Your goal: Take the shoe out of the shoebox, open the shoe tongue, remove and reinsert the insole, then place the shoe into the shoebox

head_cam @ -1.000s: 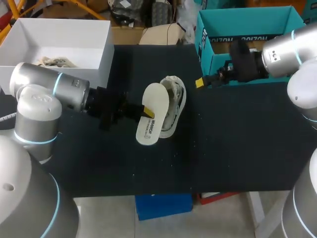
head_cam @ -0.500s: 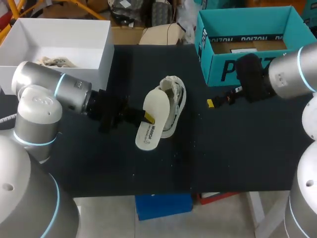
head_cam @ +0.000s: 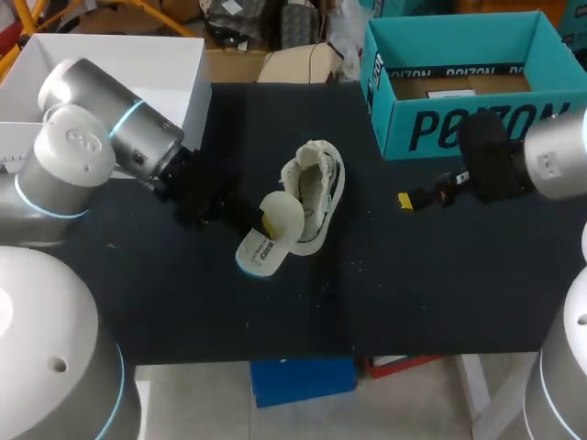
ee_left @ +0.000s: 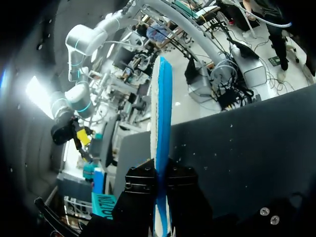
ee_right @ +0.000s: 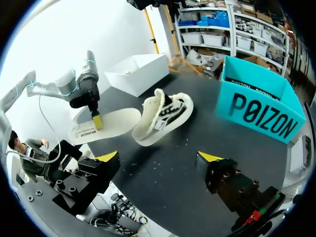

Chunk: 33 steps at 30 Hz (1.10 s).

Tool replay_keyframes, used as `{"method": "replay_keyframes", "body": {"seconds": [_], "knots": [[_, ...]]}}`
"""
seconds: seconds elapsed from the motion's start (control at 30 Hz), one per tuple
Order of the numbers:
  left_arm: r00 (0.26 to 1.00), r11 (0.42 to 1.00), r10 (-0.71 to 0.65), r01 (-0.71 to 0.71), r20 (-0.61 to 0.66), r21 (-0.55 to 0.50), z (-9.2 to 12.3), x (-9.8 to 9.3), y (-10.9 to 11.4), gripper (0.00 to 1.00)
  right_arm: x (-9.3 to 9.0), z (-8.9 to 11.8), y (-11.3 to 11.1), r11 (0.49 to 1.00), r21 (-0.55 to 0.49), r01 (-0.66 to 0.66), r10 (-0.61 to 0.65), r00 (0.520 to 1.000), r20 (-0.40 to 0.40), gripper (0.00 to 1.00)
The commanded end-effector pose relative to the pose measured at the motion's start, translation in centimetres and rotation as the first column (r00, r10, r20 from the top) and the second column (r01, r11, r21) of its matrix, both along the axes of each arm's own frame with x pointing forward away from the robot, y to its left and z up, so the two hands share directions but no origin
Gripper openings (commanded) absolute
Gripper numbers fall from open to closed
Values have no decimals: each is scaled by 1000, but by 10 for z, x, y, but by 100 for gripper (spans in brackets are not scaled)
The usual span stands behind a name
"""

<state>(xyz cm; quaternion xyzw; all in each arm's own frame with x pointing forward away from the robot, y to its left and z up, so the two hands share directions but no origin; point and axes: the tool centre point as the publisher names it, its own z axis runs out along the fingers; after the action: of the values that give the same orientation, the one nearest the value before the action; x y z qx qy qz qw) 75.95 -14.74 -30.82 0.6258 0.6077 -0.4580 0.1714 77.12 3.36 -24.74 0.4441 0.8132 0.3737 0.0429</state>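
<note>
So the left gripper (head_cam: 263,222) is clamping down on the cream foam insole with the blue underside (head_cam: 269,236), holding it by its long edge right beside the shoe. In the left wrist view the insole (ee_left: 161,113) is showing edge-on, sticking straight out ahead from between the black fingers of that gripper (ee_left: 159,173), both of them pressing on it.

The white knit sneaker with black markings (head_cam: 316,188) is lying out on the black table (head_cam: 440,284), roughly mid-table, well outside the teal cardboard shoebox (head_cam: 431,133), which is sitting open at the far right corner. An open white box (head_cam: 194,96) is sitting at the far left.

The right gripper (head_cam: 404,200) is hanging over the table in front of the shoebox, well apart from the sneaker. From the right wrist view its yellow tips are spread wide with nothing between them (ee_right: 159,157), and it's looking across at the sneaker (ee_right: 164,116), the insole (ee_right: 111,122), the left gripper (ee_right: 97,121) and the shoebox (ee_right: 259,111)
</note>
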Motion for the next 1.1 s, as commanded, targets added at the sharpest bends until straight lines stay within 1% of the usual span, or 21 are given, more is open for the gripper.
{"method": "replay_keyframes", "body": {"seconds": [0.03,0.13,0.27,0.43,0.6,0.83,0.9,1.1], "knots": [[990,987,-131,135,-46,88,-1,19,-10,0,0,0,1,1000,-2,0,0,1000,-1,100],[983,979,-169,176,-68,106,-5,25,-17,0,0,0,1,1000,-2,0,0,1000,-1,100],[971,961,-219,232,-100,147,-9,26,-24,0,0,0,1,1000,-2,0,0,1000,-1,100],[971,955,-215,232,-108,185,-17,28,-25,0,0,0,1,1000,-2,0,0,1000,-1,100],[979,960,-180,196,-97,199,-23,35,-27,0,0,0,1,1000,-2,0,0,1000,-1,100],[990,973,-131,139,-53,184,-29,55,-37,0,0,0,1,1000,-2,0,0,1000,-1,100],[990,978,-129,137,-61,156,-31,60,-41,0,0,0,1,1000,-2,0,0,1000,-1,100],[993,985,-106,112,-52,135,-41,77,-51,0,0,0,1,1000,-2,0,0,1000,-1,100]]}}
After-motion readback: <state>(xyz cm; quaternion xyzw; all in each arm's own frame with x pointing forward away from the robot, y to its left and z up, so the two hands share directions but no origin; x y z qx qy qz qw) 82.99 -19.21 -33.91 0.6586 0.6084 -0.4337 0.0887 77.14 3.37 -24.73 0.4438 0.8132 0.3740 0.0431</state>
